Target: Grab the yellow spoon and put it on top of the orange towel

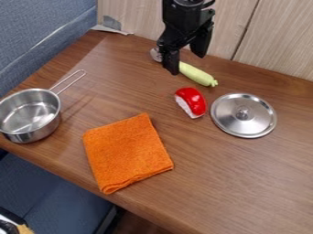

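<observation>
Near, left of centre, the folded orange towel (127,153) is lying on the wooden table (245,183). The steel saucepan (36,123) is sitting at the left, the metal lid (256,121) at the right. Beyond the towel, a red-and-white toy sushi (192,101) is resting. Farther back, the yellow spoon (196,75) is lying on the table, handle pointing near right; over it the gripper (187,64) is hanging, fingers spreading apart.

Booth with wooden table (232,183), blue seating (49,196)
</observation>
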Action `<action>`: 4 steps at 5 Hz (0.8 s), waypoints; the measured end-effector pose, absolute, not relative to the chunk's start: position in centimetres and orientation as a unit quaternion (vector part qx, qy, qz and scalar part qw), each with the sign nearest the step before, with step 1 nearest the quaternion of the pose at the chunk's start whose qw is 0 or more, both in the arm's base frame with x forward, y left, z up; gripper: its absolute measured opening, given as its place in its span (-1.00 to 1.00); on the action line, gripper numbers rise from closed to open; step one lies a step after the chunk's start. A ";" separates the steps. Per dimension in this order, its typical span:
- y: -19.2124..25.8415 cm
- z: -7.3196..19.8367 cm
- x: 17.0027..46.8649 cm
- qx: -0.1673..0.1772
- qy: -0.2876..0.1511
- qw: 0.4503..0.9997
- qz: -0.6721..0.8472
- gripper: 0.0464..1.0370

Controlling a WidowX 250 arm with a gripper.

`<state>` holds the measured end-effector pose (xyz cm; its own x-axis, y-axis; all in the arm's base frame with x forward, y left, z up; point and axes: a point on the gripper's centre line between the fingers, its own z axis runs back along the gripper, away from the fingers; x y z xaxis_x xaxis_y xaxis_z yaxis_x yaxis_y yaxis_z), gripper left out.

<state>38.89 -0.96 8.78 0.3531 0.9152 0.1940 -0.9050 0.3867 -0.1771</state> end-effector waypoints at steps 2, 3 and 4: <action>-0.3 4.8 42.4 -0.001 -0.095 0.819 0.566 0.92; -0.9 4.0 43.6 -0.007 -0.078 0.822 0.565 0.92; -1.1 3.1 44.3 -0.004 -0.074 0.822 0.565 0.92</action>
<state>44.34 -1.06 3.06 0.3513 0.9289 0.1168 -0.9279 0.3621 -0.0892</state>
